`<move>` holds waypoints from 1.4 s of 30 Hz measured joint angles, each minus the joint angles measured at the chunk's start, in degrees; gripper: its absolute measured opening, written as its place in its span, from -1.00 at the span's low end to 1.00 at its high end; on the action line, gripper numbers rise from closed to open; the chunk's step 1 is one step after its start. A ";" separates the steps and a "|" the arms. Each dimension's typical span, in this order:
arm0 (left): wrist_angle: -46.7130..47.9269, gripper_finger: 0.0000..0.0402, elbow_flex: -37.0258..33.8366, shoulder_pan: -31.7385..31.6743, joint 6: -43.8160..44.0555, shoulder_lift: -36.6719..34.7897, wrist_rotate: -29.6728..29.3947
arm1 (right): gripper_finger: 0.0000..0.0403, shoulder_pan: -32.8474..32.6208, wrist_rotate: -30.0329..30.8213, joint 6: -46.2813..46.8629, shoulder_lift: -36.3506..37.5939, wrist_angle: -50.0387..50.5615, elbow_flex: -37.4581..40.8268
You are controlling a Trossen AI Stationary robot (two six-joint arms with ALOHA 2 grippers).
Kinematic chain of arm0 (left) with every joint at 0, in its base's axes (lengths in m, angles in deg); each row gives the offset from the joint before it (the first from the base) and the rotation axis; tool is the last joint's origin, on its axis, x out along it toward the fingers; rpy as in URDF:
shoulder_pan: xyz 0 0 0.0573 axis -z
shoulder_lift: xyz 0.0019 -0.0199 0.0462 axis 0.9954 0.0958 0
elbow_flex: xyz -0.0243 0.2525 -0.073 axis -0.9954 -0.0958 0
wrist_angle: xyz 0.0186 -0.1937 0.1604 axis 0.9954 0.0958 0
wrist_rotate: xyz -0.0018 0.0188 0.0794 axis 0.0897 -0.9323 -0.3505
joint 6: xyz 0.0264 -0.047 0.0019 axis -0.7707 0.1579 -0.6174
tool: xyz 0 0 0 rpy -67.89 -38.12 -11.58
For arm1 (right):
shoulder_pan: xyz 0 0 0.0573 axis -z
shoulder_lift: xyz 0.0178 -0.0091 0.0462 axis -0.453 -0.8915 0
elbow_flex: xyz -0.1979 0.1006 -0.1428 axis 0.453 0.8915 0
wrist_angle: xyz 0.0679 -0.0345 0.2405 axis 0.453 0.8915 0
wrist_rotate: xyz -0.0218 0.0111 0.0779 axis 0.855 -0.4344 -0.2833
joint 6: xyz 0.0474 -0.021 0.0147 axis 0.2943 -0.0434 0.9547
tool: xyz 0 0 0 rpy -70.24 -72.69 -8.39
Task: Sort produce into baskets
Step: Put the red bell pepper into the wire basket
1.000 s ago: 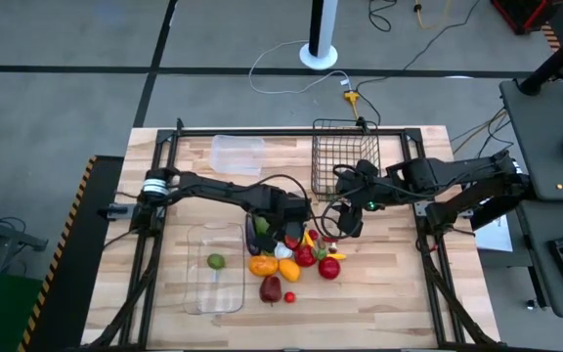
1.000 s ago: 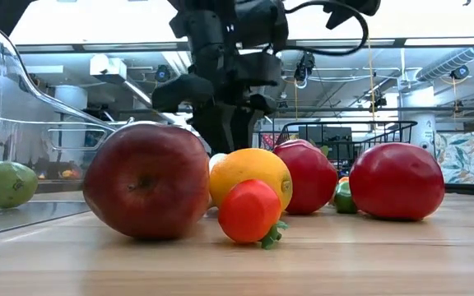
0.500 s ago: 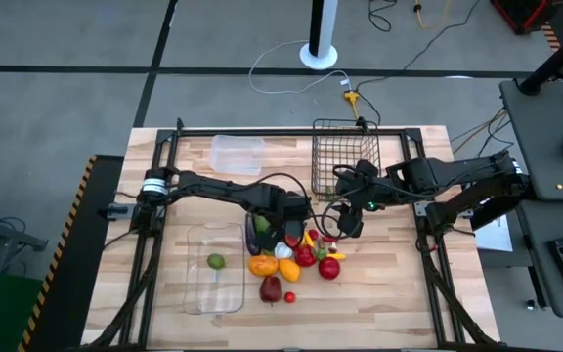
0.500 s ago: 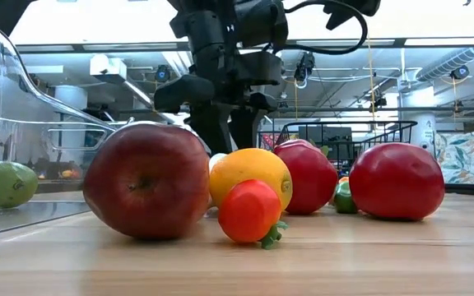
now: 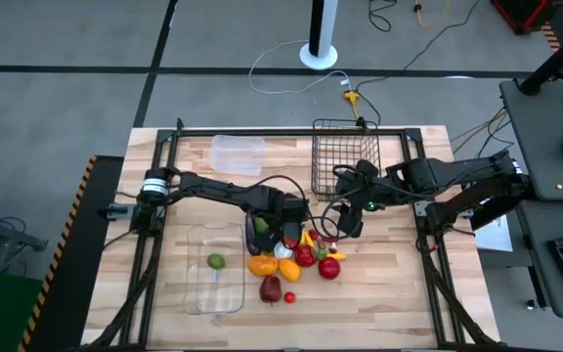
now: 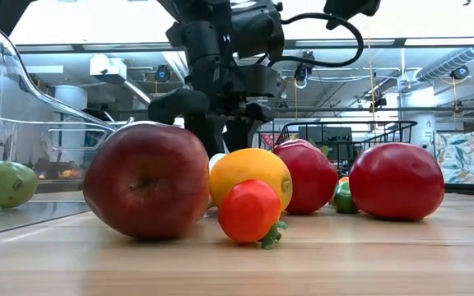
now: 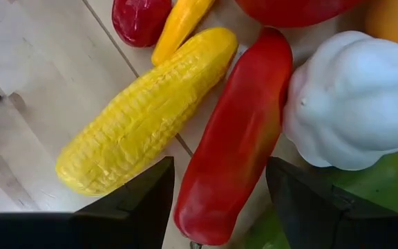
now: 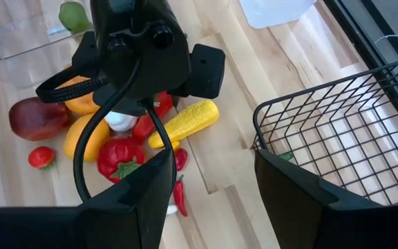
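Straddling the long red pepper [image 7: 235, 138], left gripper [image 7: 220, 200] open, corn cob [image 7: 144, 114] just beside one finger. Best closed mid-length, clear of the white bulb [image 7: 347, 100]. Right gripper [image 8: 209, 187] open, waiting beside the wire basket [image 8: 344, 131].

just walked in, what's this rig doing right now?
Sorting produce into baskets. The left hand is open and low over the pile, its fingers either side of a long red pepper, with corn and a white bulb beside it. Nothing is gripped yet. The right hand hangs open by the wire basket. One green fruit lies in the long tray; the small tub looks empty.
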 joint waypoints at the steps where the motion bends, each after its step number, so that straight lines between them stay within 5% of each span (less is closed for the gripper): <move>1: -0.15 0.05 -0.06 0.00 0.13 0.00 0.00 | -0.01 0.00 -0.01 -0.02 0.00 0.00 0.00; 22: -1.22 0.03 -0.43 0.22 -0.10 4.74 2.00 | -0.01 0.00 0.06 0.00 0.00 0.03 0.00; 33: -1.17 -0.42 0.64 0.24 -0.74 3.91 1.77 | -0.01 0.00 0.07 -0.38 0.00 0.01 0.00; 42: 1.84 -0.45 1.13 0.24 -0.77 -1.57 1.78 | -0.01 0.00 0.07 -0.26 0.00 0.00 0.00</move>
